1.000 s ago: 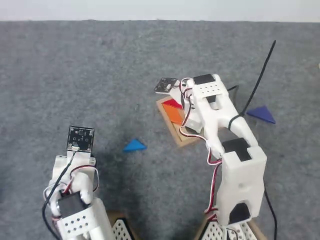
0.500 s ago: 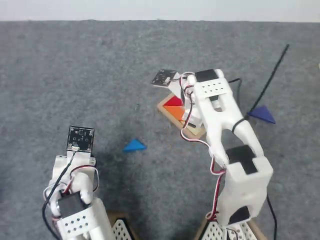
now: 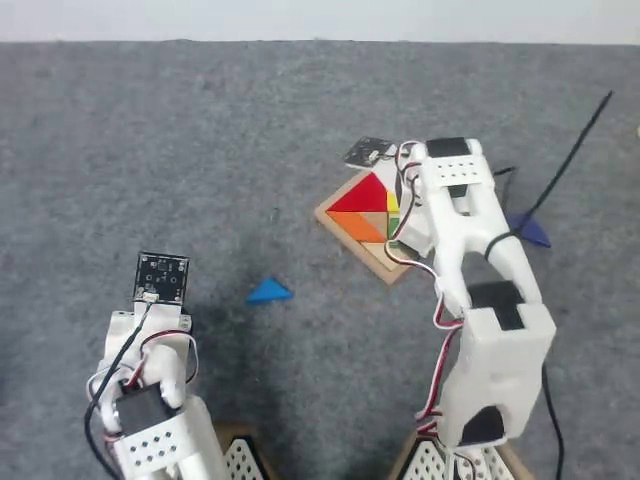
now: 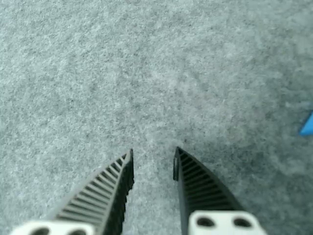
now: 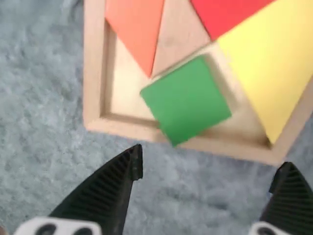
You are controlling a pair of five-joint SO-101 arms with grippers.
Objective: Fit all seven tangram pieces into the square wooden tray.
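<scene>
Carpet (image 4: 146, 58) lies grey under my left claw (image 4: 152, 154), whose fingers stand a little apart with nothing between them. To its right lies a light blue triangle (image 3: 269, 291). Further right sits the square wooden tray (image 3: 352, 250), holding a red piece (image 3: 362, 196), an orange piece (image 3: 365, 226) and a yellow piece (image 5: 274, 68). A green square (image 5: 186, 100) lies askew (one corner over the rim). My right claw (image 5: 211, 161) hangs by that edge, spread wide, empty. A dark blue triangle (image 3: 530, 228) lies rightmost, outside the tray.
</scene>
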